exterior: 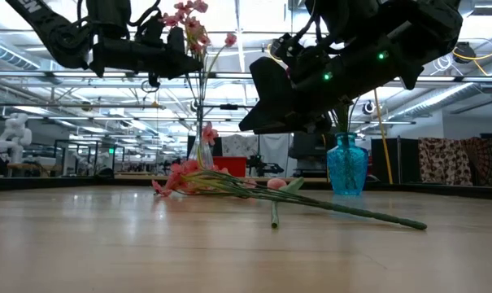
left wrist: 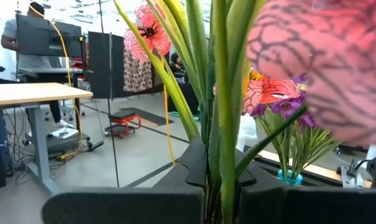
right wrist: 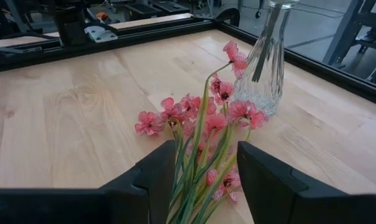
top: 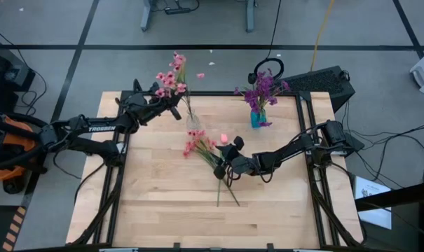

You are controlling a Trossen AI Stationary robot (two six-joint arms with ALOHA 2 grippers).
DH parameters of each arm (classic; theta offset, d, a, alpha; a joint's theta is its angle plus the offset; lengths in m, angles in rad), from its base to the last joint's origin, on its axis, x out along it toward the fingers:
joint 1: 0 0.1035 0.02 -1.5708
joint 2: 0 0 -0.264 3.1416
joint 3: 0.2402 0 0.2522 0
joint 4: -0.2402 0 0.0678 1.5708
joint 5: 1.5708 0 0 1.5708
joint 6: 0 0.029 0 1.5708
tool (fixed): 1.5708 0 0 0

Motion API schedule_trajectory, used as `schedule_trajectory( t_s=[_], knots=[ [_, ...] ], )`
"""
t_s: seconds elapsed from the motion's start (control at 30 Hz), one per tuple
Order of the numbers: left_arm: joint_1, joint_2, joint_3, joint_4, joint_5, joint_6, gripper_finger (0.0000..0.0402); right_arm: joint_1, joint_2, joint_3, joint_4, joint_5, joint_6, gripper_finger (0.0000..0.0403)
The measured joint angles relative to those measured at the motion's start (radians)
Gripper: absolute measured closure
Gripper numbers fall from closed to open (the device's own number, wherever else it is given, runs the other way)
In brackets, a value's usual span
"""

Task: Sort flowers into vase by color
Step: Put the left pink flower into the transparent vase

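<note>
My left gripper [top: 175, 106] is shut on a pink spray [top: 169, 78] over the table's far left part. The spray's stem runs down into a clear glass vase [top: 194, 124]. A bunch of pink flowers [top: 200, 145] lies flat on the table, its stems [top: 227, 190] pointing to the near edge. My right gripper [top: 221, 170] hovers open just above these stems, one finger on either side in the right wrist view, touching nothing. A pink tulip bud [top: 224, 138] lies beside the bunch. Purple flowers [top: 262, 89] stand in a blue vase [top: 257, 119] at the far right. My left gripper pinches the spray's green stems [left wrist: 220, 155] between its two fingers, below the blossoms. The fingers come nearly level from the table's left and lie across the stems. The spray stands upright, blossoms above the fingers, its lower end inside the clear vase [right wrist: 268, 68].
Black frame rails [top: 306, 140] run along the table's edges. Bare wood lies on the near half and the left side. A person stands at a desk far behind in the left wrist view.
</note>
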Motion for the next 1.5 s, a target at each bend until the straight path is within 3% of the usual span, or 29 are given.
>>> schedule_trajectory(
  t_s=[0.37, 0.73, 1.5],
  knots=[
    [-0.020, 0.026, -0.001, -0.014, -0.028, -0.005, 0.0390, 0.000, 0.000, 0.000, 0.000, 0.000, -0.010, 0.0239],
    [-0.032, 0.052, -0.001, -0.011, -0.068, -0.024, 0.0329, 0.000, 0.000, 0.000, 0.001, 0.000, -0.010, 0.0239],
    [-0.079, 0.051, -0.001, -0.153, -0.071, 0.079, 0.0315, 0.000, 0.000, 0.000, -0.004, 0.000, -0.010, 0.0239]
  ],
)
